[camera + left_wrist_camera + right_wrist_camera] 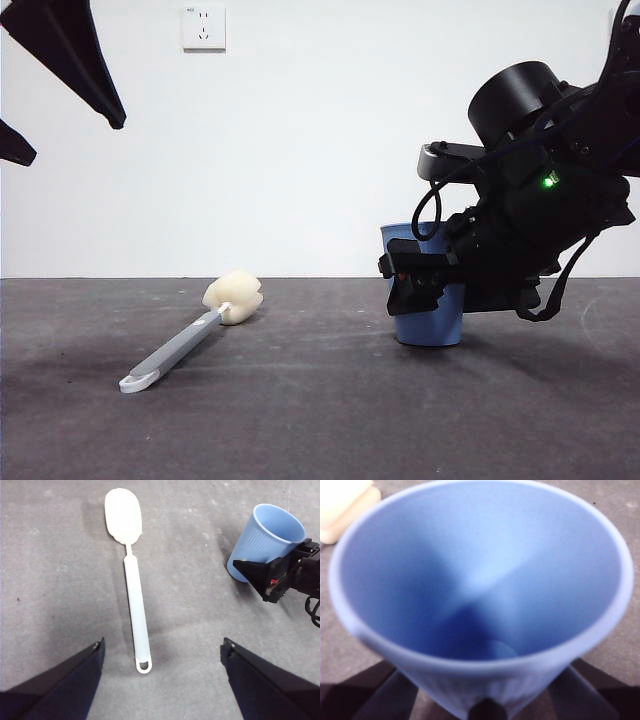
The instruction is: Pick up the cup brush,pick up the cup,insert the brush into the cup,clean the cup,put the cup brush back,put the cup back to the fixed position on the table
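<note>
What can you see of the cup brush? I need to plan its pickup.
The cup brush lies flat on the table, untouched. It has a long pale grey handle with a looped end and a lumpy cream sponge head, plastic by its look. The left claw hovers open above it. The cup stands apart.

cup brush (190,335) flat on table (320,420); right gripper (425,280) around cup (430,325)

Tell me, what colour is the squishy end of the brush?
Cream-yellow. The cup brush has a pale, lumpy sponge head, seen best in the front view.
</note>
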Robot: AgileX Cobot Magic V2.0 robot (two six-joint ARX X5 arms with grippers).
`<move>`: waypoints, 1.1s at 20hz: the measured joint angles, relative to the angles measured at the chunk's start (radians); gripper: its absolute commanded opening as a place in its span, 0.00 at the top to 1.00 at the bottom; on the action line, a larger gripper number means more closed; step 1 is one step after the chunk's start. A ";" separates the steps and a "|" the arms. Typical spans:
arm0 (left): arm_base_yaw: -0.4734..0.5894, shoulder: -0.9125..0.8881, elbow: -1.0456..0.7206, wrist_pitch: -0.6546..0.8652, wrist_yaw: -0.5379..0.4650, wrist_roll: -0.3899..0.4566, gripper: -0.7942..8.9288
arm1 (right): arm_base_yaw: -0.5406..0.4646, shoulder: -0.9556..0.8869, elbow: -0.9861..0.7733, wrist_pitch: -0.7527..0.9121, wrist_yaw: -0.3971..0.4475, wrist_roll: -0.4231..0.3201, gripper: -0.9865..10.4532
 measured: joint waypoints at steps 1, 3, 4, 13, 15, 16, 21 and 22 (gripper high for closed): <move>0.000 0.000 0.000 0.000 0.000 0.000 0.52 | 0.000 -0.002 0.000 -0.002 0.000 0.000 0.62; 0.000 0.000 0.000 0.000 0.000 0.000 0.52 | 0.001 -0.011 0.000 -0.018 -0.002 0.000 0.60; 0.000 0.000 0.000 0.000 -0.001 0.000 0.52 | 0.002 -0.020 0.000 -0.034 -0.005 0.000 0.57; 0.000 0.000 0.000 -0.001 -0.002 0.000 0.52 | 0.006 -0.094 -0.022 -0.209 -0.019 0.011 0.46; 0.000 0.000 0.000 -0.003 -0.002 0.000 0.52 | 0.009 -0.098 -0.022 -0.259 -0.018 0.012 0.46; 0.000 0.000 0.000 -0.005 -0.002 0.001 0.52 | 0.014 -0.118 -0.021 -0.299 -0.019 0.013 0.46; 0.000 0.000 0.000 -0.007 -0.002 0.007 0.52 | 0.020 -0.318 -0.021 -0.550 -0.022 0.024 0.46; 0.000 0.000 0.000 -0.007 -0.002 0.007 0.52 | 0.020 -0.375 -0.021 -0.618 -0.023 0.027 0.46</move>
